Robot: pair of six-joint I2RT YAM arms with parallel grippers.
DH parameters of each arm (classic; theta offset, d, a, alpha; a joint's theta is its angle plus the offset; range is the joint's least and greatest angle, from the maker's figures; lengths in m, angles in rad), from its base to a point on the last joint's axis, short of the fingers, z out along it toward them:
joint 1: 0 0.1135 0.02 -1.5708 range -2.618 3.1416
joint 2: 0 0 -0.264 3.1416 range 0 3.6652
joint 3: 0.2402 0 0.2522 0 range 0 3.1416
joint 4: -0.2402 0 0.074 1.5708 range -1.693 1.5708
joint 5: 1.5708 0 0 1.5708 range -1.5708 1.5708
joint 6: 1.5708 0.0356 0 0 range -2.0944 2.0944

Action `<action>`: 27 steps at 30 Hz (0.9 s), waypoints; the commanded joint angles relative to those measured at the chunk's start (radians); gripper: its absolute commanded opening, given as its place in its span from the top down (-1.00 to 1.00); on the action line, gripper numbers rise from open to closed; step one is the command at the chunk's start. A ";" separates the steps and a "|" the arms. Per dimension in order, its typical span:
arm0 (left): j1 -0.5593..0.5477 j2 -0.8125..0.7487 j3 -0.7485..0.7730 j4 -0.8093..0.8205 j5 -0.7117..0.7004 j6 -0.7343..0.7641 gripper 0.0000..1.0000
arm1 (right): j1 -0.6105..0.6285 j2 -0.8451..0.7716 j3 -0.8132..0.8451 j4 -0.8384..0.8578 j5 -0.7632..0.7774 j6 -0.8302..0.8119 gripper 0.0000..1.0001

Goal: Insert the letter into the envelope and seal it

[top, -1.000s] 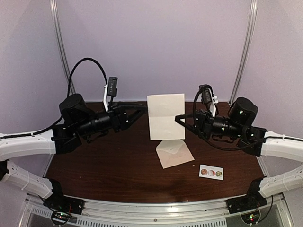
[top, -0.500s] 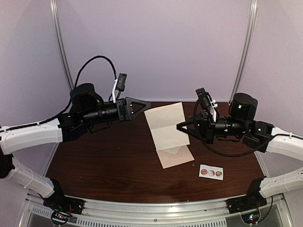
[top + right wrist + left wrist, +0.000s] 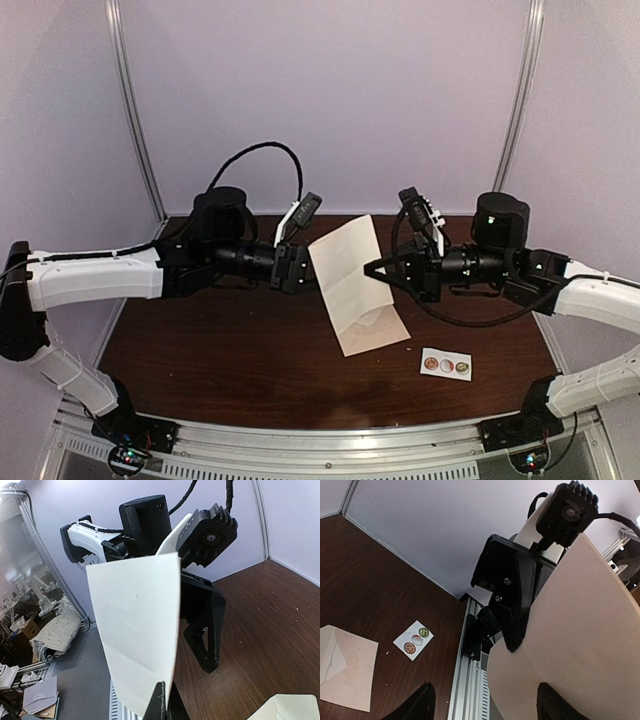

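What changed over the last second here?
The left gripper let go of the letter, swung away, then came back beside it, open. The right gripper kept its pinch and tilted the letter down towards the envelope. Envelope and sticker strip stayed put.

Robotics lab test cell, as I read it from my end. Plain pale walls (image 3: 330, 90) box in bench on three sides, with aluminium uprights (image 3: 135, 120) in rear corners. Dark wood table (image 3: 200, 350) is fronted by slotted aluminium rail (image 3: 330, 445) along bottom of overhead view. Arm bases (image 3: 128, 425) bolted there, small status lights (image 3: 127, 460) lit below. Left edge of right wrist view opens onto wider room: grey floor (image 3: 85, 670), cardboard box (image 3: 31, 629), rolled padding (image 3: 57, 627). Blurred shapes there (image 3: 42, 592) look like more arms on frames.
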 commanded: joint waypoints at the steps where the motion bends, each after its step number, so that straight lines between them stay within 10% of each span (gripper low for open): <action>1: 0.001 -0.024 0.023 0.019 0.038 0.027 -0.46 | 0.003 0.018 0.043 -0.026 -0.002 -0.030 1.00; 27: 0.003 0.013 0.082 -0.097 0.103 0.059 -0.53 | 0.003 0.011 0.068 -0.100 -0.012 -0.065 1.00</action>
